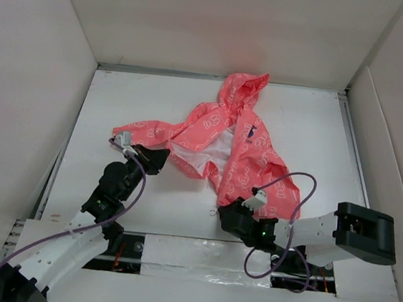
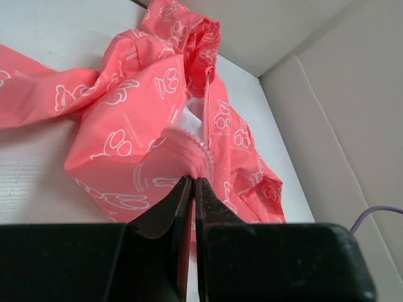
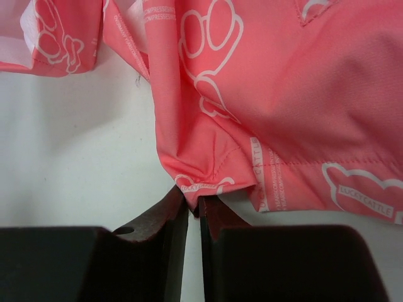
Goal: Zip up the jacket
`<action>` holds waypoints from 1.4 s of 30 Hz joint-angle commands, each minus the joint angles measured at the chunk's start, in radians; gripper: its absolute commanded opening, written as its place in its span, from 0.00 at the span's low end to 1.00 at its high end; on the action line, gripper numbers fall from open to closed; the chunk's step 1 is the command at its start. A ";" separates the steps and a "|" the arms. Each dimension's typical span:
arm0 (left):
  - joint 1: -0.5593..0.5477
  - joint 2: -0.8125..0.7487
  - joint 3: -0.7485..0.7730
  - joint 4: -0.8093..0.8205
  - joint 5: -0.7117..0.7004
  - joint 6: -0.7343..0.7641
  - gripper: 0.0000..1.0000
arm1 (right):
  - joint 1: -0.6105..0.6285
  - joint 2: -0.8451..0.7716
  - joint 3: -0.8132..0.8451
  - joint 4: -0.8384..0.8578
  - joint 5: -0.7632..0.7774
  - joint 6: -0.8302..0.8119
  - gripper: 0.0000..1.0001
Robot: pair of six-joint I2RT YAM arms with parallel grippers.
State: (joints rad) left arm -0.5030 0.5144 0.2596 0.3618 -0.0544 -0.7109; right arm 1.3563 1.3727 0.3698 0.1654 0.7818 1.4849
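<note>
The coral-pink hooded jacket (image 1: 248, 156) lies open on the white table, hood toward the back, one sleeve stretched left, white lining (image 1: 216, 149) showing. My left gripper (image 1: 161, 160) is shut on a gathered fold of its left front edge (image 2: 200, 160). The zipper track (image 2: 206, 107) runs up from there toward the hood. My right gripper (image 1: 225, 210) is shut on the bottom hem corner (image 3: 204, 182) of the right front panel, close to the table. The jacket fills the top of the right wrist view (image 3: 283, 94).
White walls (image 1: 37, 69) enclose the table on the left, back and right. Purple cables (image 1: 292, 218) loop off both arms. The table's near edge (image 1: 198, 248) has a taped strip and a dark gap between the arm bases.
</note>
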 commanded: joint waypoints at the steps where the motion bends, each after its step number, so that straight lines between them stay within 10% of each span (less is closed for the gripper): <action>1: -0.003 0.003 0.003 0.054 0.024 -0.007 0.00 | 0.012 -0.032 -0.017 0.031 0.082 -0.003 0.15; 8: -0.003 0.007 0.041 0.043 0.048 0.002 0.00 | 0.021 -0.135 -0.020 0.063 0.125 -0.107 0.00; 14: -0.003 0.045 0.139 0.025 0.111 0.025 0.00 | 0.021 -0.481 0.009 0.295 0.064 -0.610 0.00; 20: -0.003 0.153 0.285 0.022 0.212 0.059 0.00 | -0.167 -0.664 0.109 0.548 -0.355 -0.963 0.00; 30: -0.003 0.194 0.294 0.069 0.248 0.057 0.00 | -0.533 -0.214 0.123 1.129 -0.944 -0.662 0.00; 42: -0.012 0.285 0.165 0.354 0.240 -0.007 0.00 | -0.533 -0.086 0.095 1.318 -0.903 -0.548 0.00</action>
State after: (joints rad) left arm -0.5041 0.7677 0.4549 0.5529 0.1818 -0.6910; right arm 0.8261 1.2907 0.4744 1.2316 -0.1379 0.9016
